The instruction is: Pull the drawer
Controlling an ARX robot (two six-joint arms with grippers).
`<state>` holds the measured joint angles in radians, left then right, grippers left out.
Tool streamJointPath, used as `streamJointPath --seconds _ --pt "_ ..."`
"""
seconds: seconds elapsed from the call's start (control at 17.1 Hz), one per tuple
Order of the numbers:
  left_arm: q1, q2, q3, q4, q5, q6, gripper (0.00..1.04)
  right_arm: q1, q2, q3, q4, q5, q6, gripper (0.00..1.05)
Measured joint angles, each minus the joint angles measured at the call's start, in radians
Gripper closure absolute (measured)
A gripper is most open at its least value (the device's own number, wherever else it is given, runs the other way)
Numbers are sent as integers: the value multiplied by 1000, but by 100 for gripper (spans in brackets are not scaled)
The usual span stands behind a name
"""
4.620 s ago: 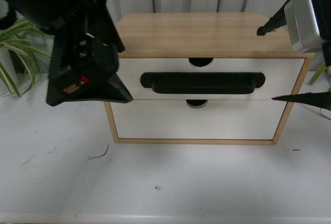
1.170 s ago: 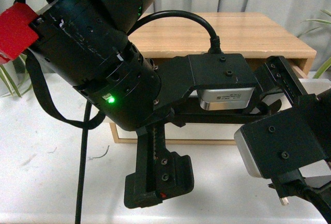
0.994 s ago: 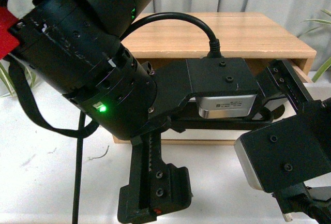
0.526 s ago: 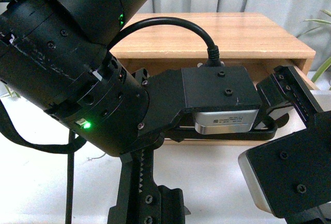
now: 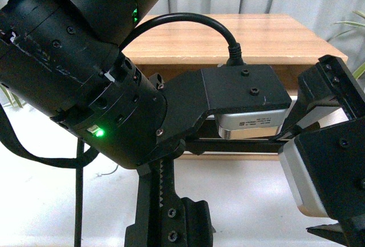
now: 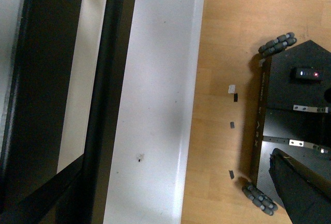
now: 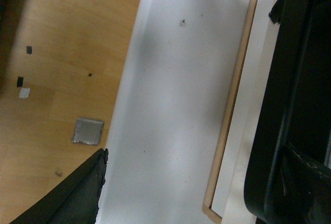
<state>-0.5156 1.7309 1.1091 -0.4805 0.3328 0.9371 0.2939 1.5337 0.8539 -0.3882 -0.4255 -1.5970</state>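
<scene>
The drawer is mostly hidden behind my arms in the front view; only a strip of its black bar handle (image 5: 239,142) shows under the wooden cabinet top (image 5: 256,36). In the left wrist view the handle (image 6: 111,79) runs as a long black bar, right against a finger of my open left gripper (image 6: 266,71), which holds nothing. My right gripper (image 7: 189,81) is open over the white table, beside the cabinet's wood frame (image 7: 232,105) and a white drawer front (image 7: 258,79). A large black shape (image 7: 300,105) fills that view's edge; what it is I cannot tell.
My left arm (image 5: 102,87) and its wrist camera (image 5: 251,124) block the middle of the front view, and my right arm (image 5: 325,167) blocks the right. The white table (image 6: 155,105) ends at a wooden floor (image 6: 222,79), where the robot base (image 6: 295,110) stands. Plant leaves (image 5: 359,67) show at the far right.
The drawer was shut 4.6 s ago, then stood out from the cabinet. Over the last second both arms drew back toward the camera, and the right arm shifted right.
</scene>
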Motion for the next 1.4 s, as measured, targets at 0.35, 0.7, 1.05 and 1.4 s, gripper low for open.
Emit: streamJointPath --seconds 0.35,0.7,1.05,1.4 --pt "22 -33 2 33 20 -68 7 6 -18 -10 -18 -97 -20 6" --pt "44 -75 33 7 51 -102 7 -38 -32 39 -24 -108 -27 6" --pt "124 -198 50 92 161 -224 7 -140 -92 134 -26 -262 91 6" --pt "460 -314 -43 614 16 -757 7 -324 -97 59 610 -132 634 6"
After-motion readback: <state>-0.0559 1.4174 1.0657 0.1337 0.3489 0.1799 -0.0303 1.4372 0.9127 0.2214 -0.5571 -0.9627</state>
